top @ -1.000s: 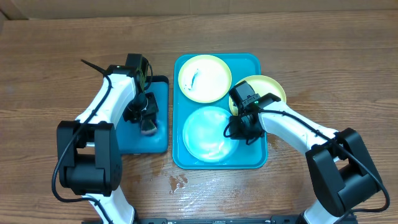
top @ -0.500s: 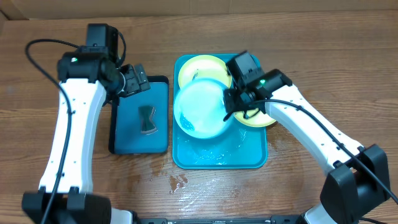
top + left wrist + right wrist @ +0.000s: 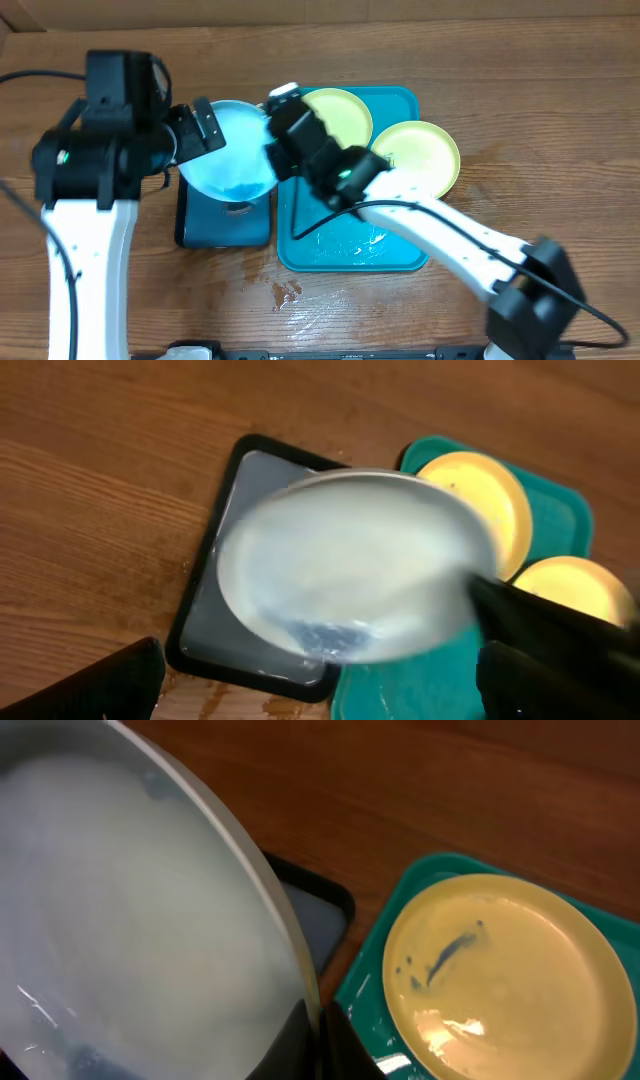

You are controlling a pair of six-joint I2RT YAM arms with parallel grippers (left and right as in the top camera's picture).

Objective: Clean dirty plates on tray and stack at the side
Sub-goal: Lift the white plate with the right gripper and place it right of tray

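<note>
The right gripper [image 3: 312, 1025] is pinched tight on the rim of the light blue plate [image 3: 225, 150], holding it above the small dark-rimmed blue tray [image 3: 200, 228]. The left gripper [image 3: 200, 128] hangs spread wide and empty just beside the plate. Two yellow-green plates [image 3: 340, 112] [image 3: 420, 155] sit on the wet teal tray [image 3: 350, 255], the right one overhanging its edge. The wooden table [image 3: 500, 60] lies bare all around.

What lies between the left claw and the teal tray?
The light blue plate, held above the smaller dark-rimmed tray, as the overhead view shows.
</note>
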